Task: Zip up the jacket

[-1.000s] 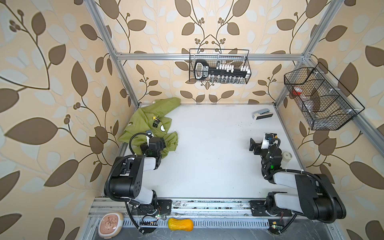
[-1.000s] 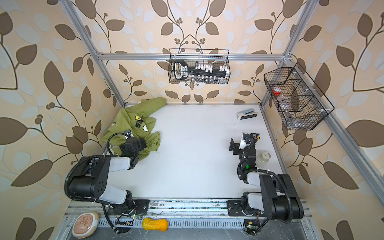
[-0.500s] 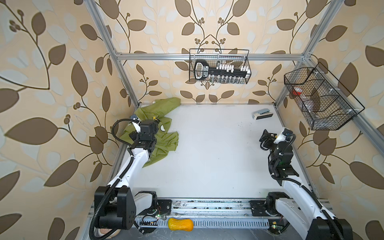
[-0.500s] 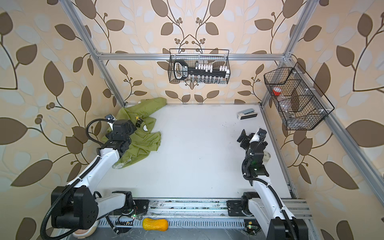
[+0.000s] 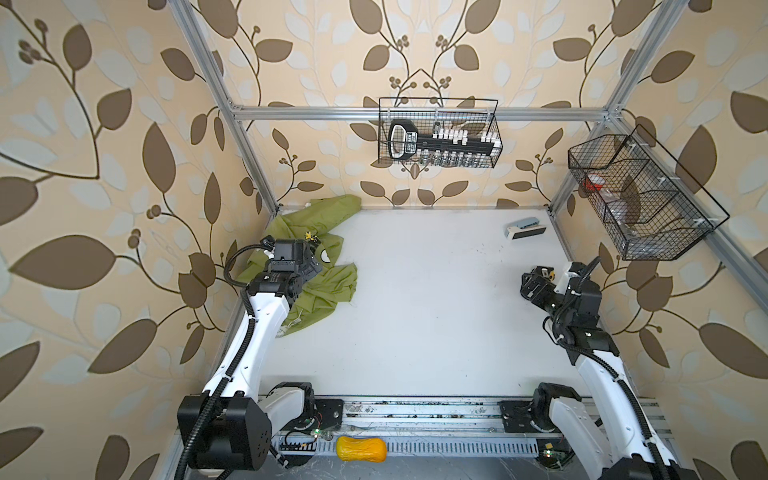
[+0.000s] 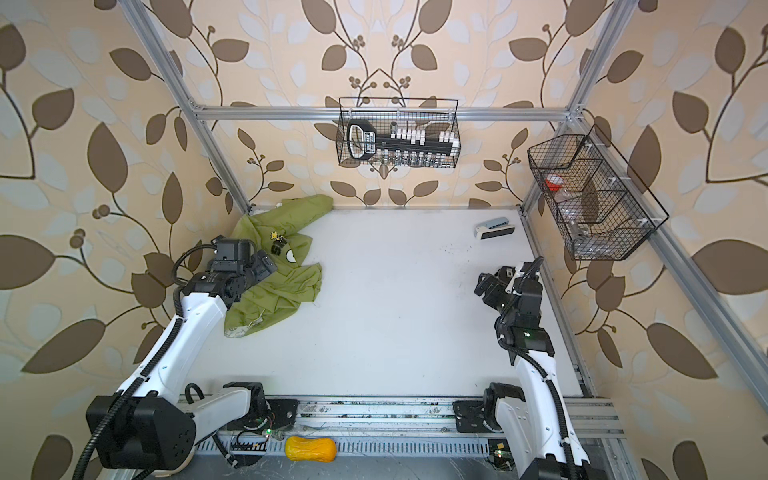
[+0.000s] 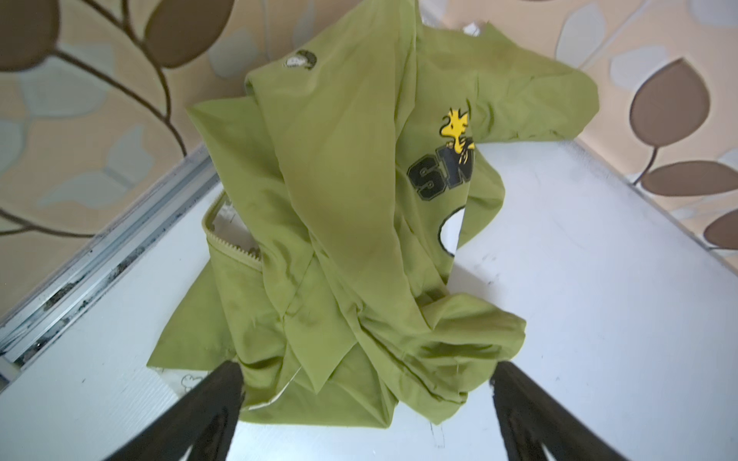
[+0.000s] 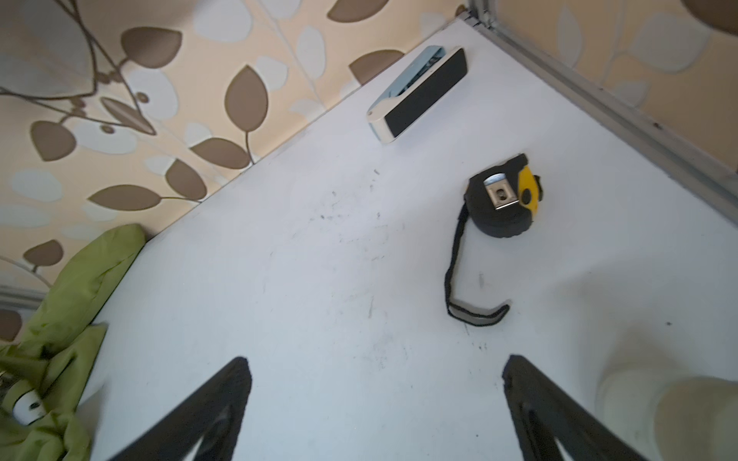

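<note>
Jacket [image 5: 332,291] lies crumpled at centre-left in both top views, its zipper teeth [image 7: 233,247] half hidden under folds; left end effector [image 7: 365,373] over it and right end effector [image 8: 375,371] well apart both gape empty, so a pinch risks seizing bunched layers, missing the zipper.

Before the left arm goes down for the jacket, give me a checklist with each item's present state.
1. Left pincer open: ok, jaws spread wide over the jacket, gripping nothing.
2. Right pincer open and empty: ok.
3. Jacket spread flat: not ok, it lies crumpled in the far left corner of the table.
4. Zipper located: partly. One stretch of zipper teeth shows in the left wrist view, but no slider is visible.
5. Tape measure clear of the jacket: ok, it lies apart on the right side of the table.
</note>
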Controlling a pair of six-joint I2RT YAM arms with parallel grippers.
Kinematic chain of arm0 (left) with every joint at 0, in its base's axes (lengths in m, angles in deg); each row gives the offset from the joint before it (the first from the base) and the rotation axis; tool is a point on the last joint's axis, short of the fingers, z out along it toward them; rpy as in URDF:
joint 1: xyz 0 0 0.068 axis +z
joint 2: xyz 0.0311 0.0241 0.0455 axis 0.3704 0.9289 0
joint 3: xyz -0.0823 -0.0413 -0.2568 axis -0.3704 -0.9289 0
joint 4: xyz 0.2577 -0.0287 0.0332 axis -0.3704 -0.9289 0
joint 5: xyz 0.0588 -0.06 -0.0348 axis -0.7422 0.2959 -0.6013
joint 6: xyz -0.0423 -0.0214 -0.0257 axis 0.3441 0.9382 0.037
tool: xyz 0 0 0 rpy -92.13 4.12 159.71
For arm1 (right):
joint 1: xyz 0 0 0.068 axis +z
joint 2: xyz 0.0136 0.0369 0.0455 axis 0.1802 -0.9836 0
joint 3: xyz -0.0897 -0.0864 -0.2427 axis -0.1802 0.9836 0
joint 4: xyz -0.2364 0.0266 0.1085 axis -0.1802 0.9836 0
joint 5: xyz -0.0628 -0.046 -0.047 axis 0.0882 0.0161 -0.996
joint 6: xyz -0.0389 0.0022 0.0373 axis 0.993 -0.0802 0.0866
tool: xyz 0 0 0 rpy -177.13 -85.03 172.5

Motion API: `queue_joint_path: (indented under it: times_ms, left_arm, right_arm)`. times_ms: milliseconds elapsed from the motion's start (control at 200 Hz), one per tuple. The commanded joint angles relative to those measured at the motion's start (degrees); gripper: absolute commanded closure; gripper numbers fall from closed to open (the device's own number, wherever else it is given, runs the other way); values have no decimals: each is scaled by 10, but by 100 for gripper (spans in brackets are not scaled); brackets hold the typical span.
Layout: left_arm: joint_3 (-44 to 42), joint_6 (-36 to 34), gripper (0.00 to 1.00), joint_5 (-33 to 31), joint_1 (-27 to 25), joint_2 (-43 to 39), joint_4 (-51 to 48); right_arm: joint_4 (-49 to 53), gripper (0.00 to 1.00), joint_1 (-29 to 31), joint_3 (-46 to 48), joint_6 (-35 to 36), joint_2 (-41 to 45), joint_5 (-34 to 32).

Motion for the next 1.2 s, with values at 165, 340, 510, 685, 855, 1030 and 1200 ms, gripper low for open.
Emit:
queue_joint_path:
  times_ms: [165,340,510,685,855,1030,1200]
  left_arm:
    - [47,-2,2,62,11,101,-66]
    - [89,12,4,38,19,183,-70]
    - [120,14,6,24,61,237,-64]
    - [138,9,9,43,97,288,-50]
    - [168,-1,16,52,97,334,-50]
    - [181,-8,51,74,97,359,-53]
    - [162,-13,89,124,92,345,-50]
  right_arm:
    - [56,0,180,-79,-9,-22,1]
    - [42,0,366,-97,-7,-47,-91]
    - [51,5,485,-119,-5,-94,-178]
    - [102,2,501,-158,-25,-143,-207]
    - [136,0,500,-167,-32,-123,-275]
    - [110,0,499,-122,-6,-58,-287]
    - [129,0,480,-107,2,-26,-251]
